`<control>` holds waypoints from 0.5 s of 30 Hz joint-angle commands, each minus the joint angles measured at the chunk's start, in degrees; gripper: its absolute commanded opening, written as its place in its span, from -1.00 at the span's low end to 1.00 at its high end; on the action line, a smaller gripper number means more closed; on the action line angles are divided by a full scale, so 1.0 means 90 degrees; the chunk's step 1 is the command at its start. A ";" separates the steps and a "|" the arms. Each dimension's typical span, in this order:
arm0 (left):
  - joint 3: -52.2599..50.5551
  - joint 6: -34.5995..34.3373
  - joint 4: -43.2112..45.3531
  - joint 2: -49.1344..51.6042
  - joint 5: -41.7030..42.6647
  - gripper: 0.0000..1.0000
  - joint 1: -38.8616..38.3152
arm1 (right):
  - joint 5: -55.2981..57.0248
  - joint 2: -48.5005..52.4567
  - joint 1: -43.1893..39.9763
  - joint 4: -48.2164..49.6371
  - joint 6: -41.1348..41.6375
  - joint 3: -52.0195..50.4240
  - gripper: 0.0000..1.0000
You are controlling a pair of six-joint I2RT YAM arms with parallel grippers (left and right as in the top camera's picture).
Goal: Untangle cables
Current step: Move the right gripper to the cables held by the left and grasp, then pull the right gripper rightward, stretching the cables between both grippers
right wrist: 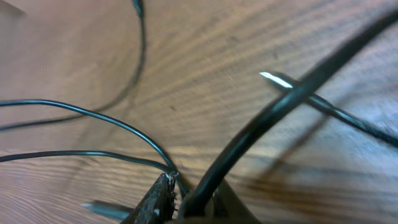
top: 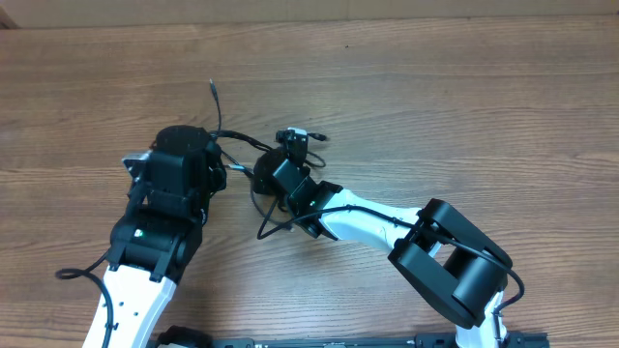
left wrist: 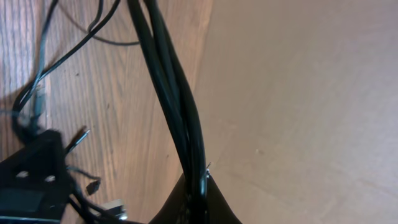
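Note:
The thin black cables [top: 259,207] lie tangled between my two grippers at mid-table. One loose end [top: 211,89] points to the far side, and a plug end [top: 302,136] lies just beyond the right gripper. My left gripper [top: 224,172] is shut on a bunch of cables [left wrist: 169,93] that runs up from its jaws [left wrist: 196,202]. My right gripper [top: 267,176] is shut on a cable [right wrist: 292,87] rising to the right from its jaws [right wrist: 186,200]. Two thinner strands [right wrist: 106,115] meet at its left fingertip. A metallic tip [right wrist: 277,79] shows behind the cable.
The table is bare brown wood [top: 464,97]. The right arm's white link [top: 372,222] lies low across the near side. The other gripper's black body [left wrist: 31,180] sits close in the left wrist view, with loose strands [left wrist: 68,50] beside it.

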 commanded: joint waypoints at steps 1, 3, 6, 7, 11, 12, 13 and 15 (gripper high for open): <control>0.0138 0.0119 0.0117 -0.0272 -0.0578 -0.91 0.0066 | -0.0024 0.0032 -0.0017 -0.0369 0.0019 -0.0012 -0.62; 0.0138 0.0168 0.0119 -0.0342 -0.0583 -0.92 0.0153 | -0.0024 0.0032 -0.0034 -0.0634 -0.0129 -0.0012 -0.62; 0.0138 0.0488 0.0160 -0.0452 -0.0580 -0.91 0.0381 | -0.0019 0.0032 -0.0107 -0.0969 -0.0318 -0.0010 -0.61; 0.0138 0.0653 0.0194 -0.0498 -0.0580 -0.92 0.0478 | -0.0019 0.0032 -0.0160 -0.1081 -0.0316 -0.0010 -0.61; 0.0138 0.1491 0.0340 -0.0639 -0.0474 -0.92 0.1003 | -0.0022 0.0027 -0.0461 -0.1469 -0.0316 -0.0010 -0.61; 0.0138 0.1613 0.0338 -0.0663 -0.0401 -0.91 0.1115 | -0.0022 0.0027 -0.0563 -0.1530 -0.0316 -0.0010 -0.61; 0.0138 0.1783 0.0338 -0.0704 -0.0282 -0.92 0.1263 | -0.0022 0.0024 -0.0687 -0.1593 -0.0316 -0.0010 -0.60; 0.0138 0.2001 0.0338 -0.0750 -0.0114 -0.92 0.1469 | -0.0022 0.0024 -0.0911 -0.1676 -0.0316 -0.0010 -0.60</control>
